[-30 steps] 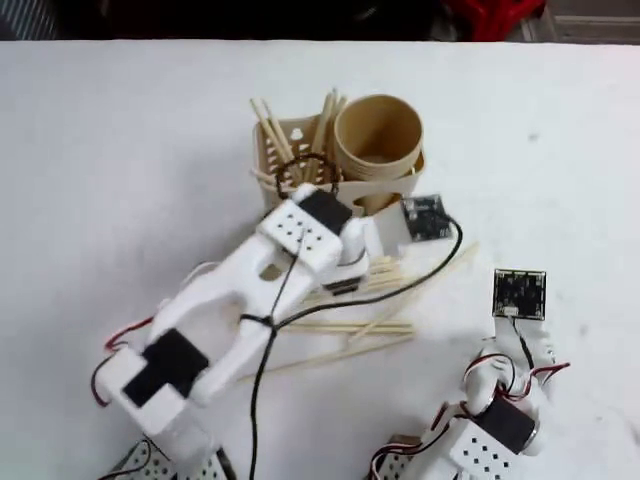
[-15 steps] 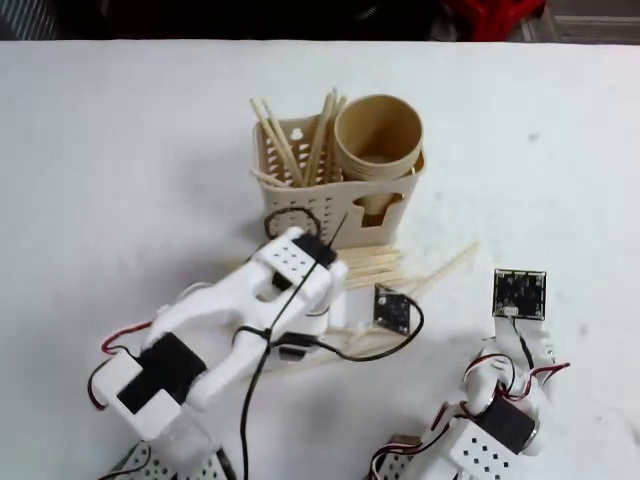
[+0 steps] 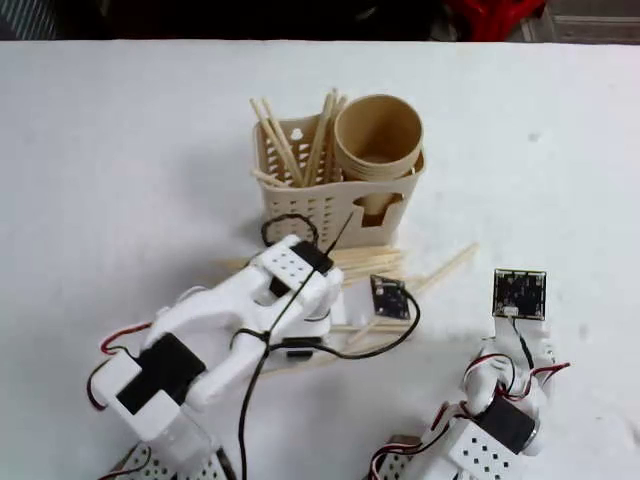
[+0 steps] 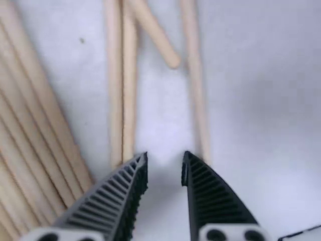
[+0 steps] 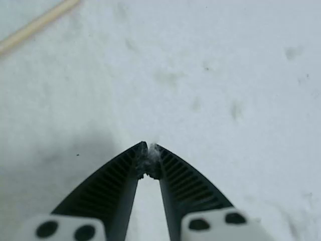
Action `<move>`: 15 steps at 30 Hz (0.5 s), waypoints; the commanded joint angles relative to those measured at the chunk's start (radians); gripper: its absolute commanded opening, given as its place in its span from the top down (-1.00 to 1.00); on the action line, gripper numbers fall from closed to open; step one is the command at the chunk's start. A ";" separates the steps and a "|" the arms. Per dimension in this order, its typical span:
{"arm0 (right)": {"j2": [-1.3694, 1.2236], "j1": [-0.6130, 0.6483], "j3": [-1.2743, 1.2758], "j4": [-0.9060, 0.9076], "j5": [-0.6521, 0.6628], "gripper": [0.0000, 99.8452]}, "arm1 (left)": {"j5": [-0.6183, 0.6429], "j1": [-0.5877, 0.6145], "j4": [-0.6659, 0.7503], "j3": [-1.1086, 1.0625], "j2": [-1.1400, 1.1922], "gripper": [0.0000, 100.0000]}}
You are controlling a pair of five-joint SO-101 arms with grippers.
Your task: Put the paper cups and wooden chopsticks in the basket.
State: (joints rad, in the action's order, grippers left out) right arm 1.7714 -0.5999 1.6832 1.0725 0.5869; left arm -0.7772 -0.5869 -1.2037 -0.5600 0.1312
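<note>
Table [image 3: 120, 130]: white, work zone near its centre. Left arm [image 3: 230, 320] comes in from 7 o'clock and lies over the loose pile; right arm [image 3: 500, 420] sits at 5 o'clock, well apart from the task items. Basket [image 3: 330, 205] stands upright at 12 o'clock of the pile. Paper cups [image 3: 378, 135] are nested in its 3 o'clock compartment, so I judge that part done. Several wooden chopsticks [image 3: 290, 140] stand leaning in the 9 o'clock compartment. Loose chopsticks [image 3: 440, 268] lie flat on the table just at 6 o'clock of the basket, partly under the left arm; count is unclear, but at least a handful are left to load. Left gripper [image 4: 164, 163]: jaws a narrow gap apart, holding nothing, tips low over bare table with a stick just beside each tip. Right gripper [image 5: 149, 160]: tips closed together, empty, over bare table. Estimate: cups finished, chopsticks partly done.
</note>
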 commanded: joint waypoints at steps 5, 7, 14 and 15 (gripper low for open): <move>-0.007 0.022 0.008 -0.025 0.006 0.96 | 0.015 0.061 -0.146 0.120 -0.061 0.74; -0.007 0.031 0.008 -0.027 0.006 0.96 | 0.014 0.062 -0.221 0.135 -0.082 0.74; -0.007 0.035 0.008 -0.028 0.006 0.96 | -0.077 0.159 -0.127 -0.107 -0.300 0.75; -0.007 0.035 0.008 -0.028 0.006 0.96 | -0.091 0.166 -0.104 -0.163 -0.348 0.74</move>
State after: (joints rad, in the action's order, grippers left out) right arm 1.7714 -0.5769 1.6832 1.0664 0.5869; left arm -0.8094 -0.4641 -1.3802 -0.5738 -0.0391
